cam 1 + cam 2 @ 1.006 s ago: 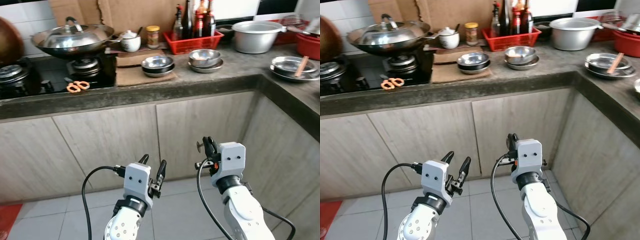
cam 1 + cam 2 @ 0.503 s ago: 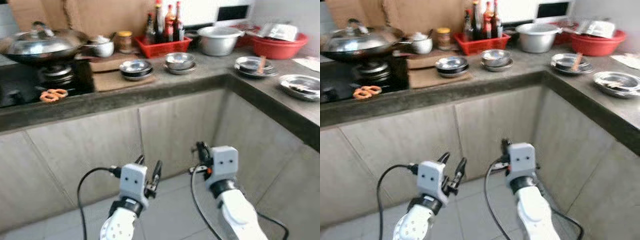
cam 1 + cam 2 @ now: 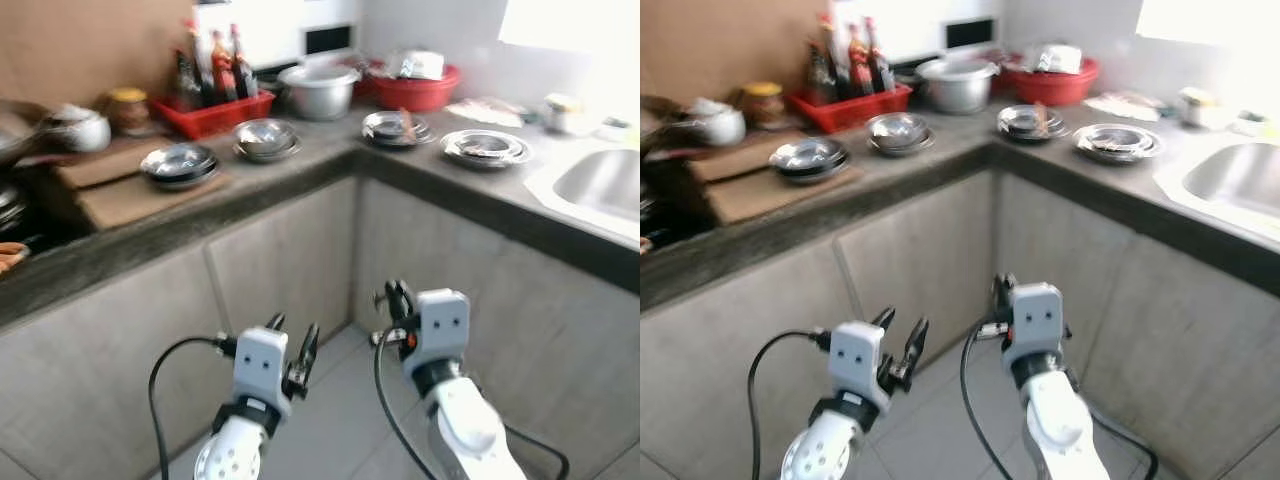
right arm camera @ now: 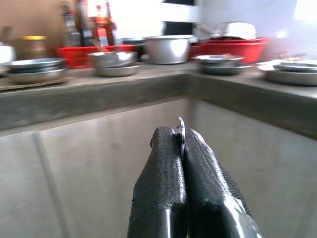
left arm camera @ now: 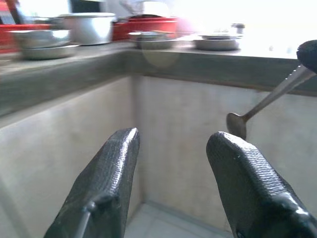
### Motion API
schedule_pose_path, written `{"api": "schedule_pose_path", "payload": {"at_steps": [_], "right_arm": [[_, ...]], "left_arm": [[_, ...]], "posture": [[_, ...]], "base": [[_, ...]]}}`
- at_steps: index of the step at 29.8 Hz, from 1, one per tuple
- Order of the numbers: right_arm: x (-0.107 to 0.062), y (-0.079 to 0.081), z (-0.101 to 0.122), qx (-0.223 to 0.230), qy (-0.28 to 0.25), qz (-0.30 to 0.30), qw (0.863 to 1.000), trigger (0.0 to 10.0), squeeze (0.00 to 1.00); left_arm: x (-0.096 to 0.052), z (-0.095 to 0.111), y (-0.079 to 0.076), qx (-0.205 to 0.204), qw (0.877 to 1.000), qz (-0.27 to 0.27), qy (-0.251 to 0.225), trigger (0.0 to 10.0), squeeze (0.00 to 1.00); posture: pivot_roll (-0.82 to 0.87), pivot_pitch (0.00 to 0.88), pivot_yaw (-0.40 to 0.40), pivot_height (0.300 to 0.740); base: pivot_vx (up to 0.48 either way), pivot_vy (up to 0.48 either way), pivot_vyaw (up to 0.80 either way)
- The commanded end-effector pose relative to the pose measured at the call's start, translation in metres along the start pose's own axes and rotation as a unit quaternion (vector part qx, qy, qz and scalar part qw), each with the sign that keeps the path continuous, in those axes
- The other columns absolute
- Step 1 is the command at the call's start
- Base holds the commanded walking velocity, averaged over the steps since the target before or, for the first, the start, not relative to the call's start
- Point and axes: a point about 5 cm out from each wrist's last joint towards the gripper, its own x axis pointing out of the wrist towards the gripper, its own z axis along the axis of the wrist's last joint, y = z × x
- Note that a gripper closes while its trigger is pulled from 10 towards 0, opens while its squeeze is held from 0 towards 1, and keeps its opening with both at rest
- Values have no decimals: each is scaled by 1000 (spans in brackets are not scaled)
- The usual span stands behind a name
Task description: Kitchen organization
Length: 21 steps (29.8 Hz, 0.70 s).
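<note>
Eye views, progress: we judge the tidying barely begun; our right gripper (image 3: 396, 302) carries a small metal spoon (image 3: 384, 297) low before the grey cabinet doors (image 3: 285, 265), with nothing yet put away.
Eye views, count: four stacks of steel dishes (image 3: 266, 138) on the dark stone counter (image 3: 330, 160), one aluminium pot (image 3: 319, 90), one red plastic basin (image 3: 418, 89), one red bottle tray (image 3: 214, 112).
Left wrist view: our left gripper (image 5: 171, 183) hangs with fingers spread and empty (the spoon's handle passes beside it).
Right wrist view: fingers pressed together on the spoon's thin edge.

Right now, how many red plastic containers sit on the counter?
2: red rectangular crate holding bottles; red round basin right of the steel pot. Others may be hidden.
</note>
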Motion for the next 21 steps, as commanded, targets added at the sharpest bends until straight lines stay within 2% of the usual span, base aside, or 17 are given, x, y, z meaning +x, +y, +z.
{"api": "schedule_pose_path", "payload": {"at_steps": [1, 14, 20, 21], "right_arm": [[-1, -7, 0, -7, 3, -14, 1000, 10000, 0], [-3, -9, 0, -1, 3, -26, 1000, 10000, 0], [-2, -9, 1, -3, 3, -27, 1000, 10000, 0], [-2, -9, 1, -3, 2, -27, 1000, 10000, 0]], "left_arm": [[2, 2, -5, -6, 1000, -8, -2, 10000, 0], [3, 2, -4, -3, 1000, -8, 0, 10000, 0], [3, 1, -4, 2, 1000, -8, 7, 10000, 0], [4, 0, -5, 14, 1000, -14, 11, 10000, 0]], "posture": [[25, 3, 26, 740], [23, 6, 33, 740], [24, 8, 29, 740], [26, 8, 28, 740]], "base": [[0, 398, -775], [0, 389, -768], [0, 0, -769], [0, 0, -769]]}}
